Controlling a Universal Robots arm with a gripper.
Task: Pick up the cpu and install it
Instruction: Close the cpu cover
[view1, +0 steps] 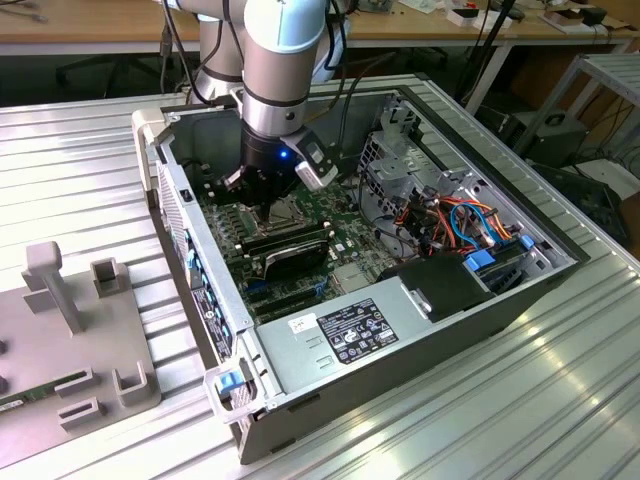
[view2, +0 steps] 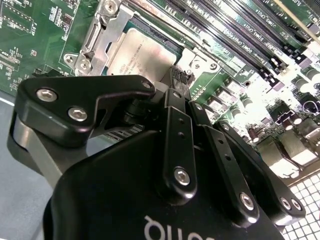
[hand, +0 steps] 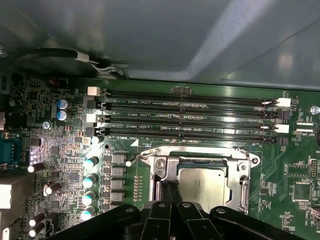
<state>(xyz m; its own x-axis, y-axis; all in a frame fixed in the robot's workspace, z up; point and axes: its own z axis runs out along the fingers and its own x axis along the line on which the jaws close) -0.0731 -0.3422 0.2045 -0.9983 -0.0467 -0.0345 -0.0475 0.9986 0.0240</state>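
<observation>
The cpu (hand: 202, 184), a flat silver-grey square, lies inside the open metal socket frame (hand: 241, 167) on the green motherboard; the second wrist view shows the cpu (view2: 137, 52) too. My gripper (hand: 168, 192) hangs low over the socket with its two black fingers (view2: 175, 107) pressed together. The tips stand at one edge of the cpu, over the socket's rim, with nothing seen between them. In the exterior view the gripper (view1: 268, 205) reaches down into the open computer case (view1: 215, 300) above the board.
Several empty memory slots (hand: 190, 115) run beside the socket. Capacitors (hand: 91, 180) stand on the board. In the case sit a power supply (view1: 345, 330), a black block (view1: 445, 285) and coloured cables (view1: 460, 220). A grey fixture (view1: 70, 340) lies at the exterior view's left.
</observation>
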